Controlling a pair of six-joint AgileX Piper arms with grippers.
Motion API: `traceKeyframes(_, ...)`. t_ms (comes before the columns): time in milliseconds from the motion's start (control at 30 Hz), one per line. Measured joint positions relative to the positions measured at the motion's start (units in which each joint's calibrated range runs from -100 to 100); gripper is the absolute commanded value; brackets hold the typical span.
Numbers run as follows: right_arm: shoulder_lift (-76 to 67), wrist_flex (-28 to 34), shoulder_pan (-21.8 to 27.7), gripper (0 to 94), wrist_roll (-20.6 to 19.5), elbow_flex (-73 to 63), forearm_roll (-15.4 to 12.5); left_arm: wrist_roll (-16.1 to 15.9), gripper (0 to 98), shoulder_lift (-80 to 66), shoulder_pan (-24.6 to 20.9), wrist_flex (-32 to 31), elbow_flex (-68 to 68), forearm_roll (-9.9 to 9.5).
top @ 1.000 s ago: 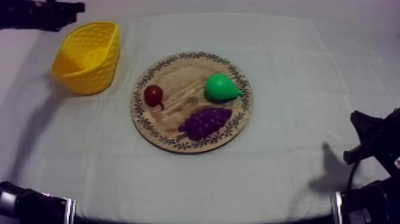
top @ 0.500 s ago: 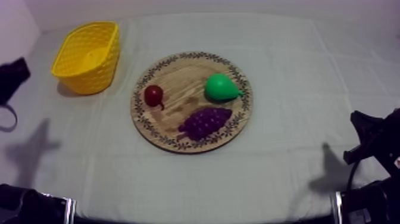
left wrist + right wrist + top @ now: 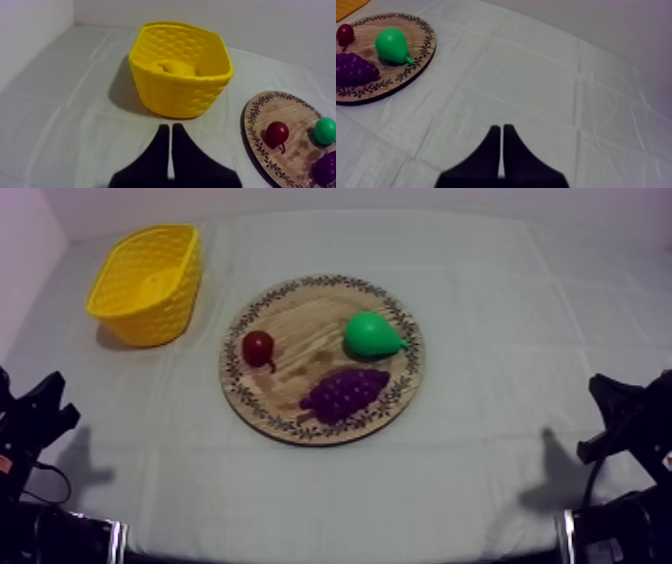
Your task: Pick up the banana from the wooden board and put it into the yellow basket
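– Banana (image 3: 177, 68) first, left wrist view: we see a pale yellow curved piece lying inside the yellow basket (image 3: 180, 97), below the rim. We read that as the drop already made.
– Agreed. Left gripper (image 3: 167, 131)?
– Fingers pressed together into a narrow wedge with nothing between them, over the cloth and short of the basket. Closed and empty fits, as we judge nothing is left to carry.
– Top view.
– Wooden board (image 3: 300, 308) mid-table carries the pear (image 3: 372, 335), the bunch of grapes (image 3: 345, 393) and the small red fruit (image 3: 258, 348); those three are all it holds. The basket stands apart from the board, toward the far left corner, on the left arm's side, so we judge that arm the natural one for the job. The left gripper sits low at its edge and the right gripper (image 3: 605, 416) low at its own, both well clear of board and basket, likely so nothing gets knocked.
– Right wrist view?
– Same wedge: fingers together, gripping nothing, over bare cloth. The board lies ahead and apart. It's far from the basket, so we judge this arm idle.
– Status?
– We'd mark the task complete.
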Motion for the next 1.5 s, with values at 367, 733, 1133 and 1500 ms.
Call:
traceKeyframes(367,0.00,0.00,0.00,0.2,0.00,0.00,0.00,4.57,0.2,-3.77,0.58,5.26,0.35,-2.62)
traceKeyframes(733,0.00,0.00,0.00,0.2,0.00,0.00,0.00,6.01,0.2,-3.81,0.58,5.41,0.35,-2.72)
traceKeyframes(1133,0.00,0.00,0.00,0.2,0.00,0.00,0.00,6.24,0.1,-3.81,0.58,5.41,0.35,-2.72)
traceKeyframes(1500,0.00,0.00,0.00,0.2,0.01,0.00,0.00,6.31,0.1,-3.81,0.58,5.41,0.35,-2.72)
